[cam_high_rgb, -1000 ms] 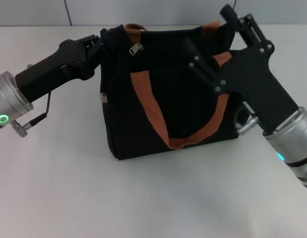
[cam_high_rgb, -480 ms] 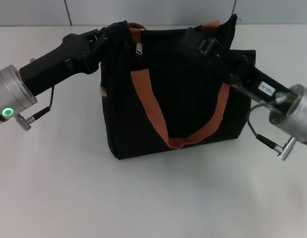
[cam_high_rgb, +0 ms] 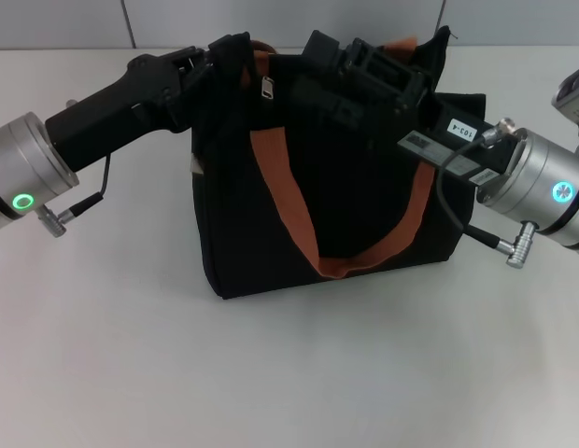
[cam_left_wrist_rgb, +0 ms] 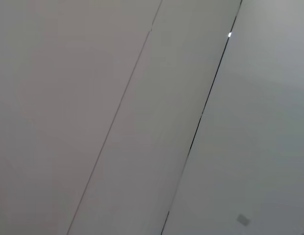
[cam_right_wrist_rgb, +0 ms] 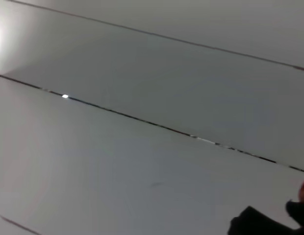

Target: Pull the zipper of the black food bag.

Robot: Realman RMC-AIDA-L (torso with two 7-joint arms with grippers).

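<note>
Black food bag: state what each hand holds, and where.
Left hand grips the black food bag at its top left corner. Right hand near the top edge; hold unclear.

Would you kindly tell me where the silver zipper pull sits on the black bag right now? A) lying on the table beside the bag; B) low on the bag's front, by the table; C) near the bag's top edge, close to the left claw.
C: the zipper hangs at the top edge of the black food bag, just beside the left claw, well above the table.

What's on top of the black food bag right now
Along the top edge of the black food bag, the left gripper is at its left corner, the silver zipper hangs beside it, and the right gripper sits over the middle. The zip line beneath it is hidden.
</note>
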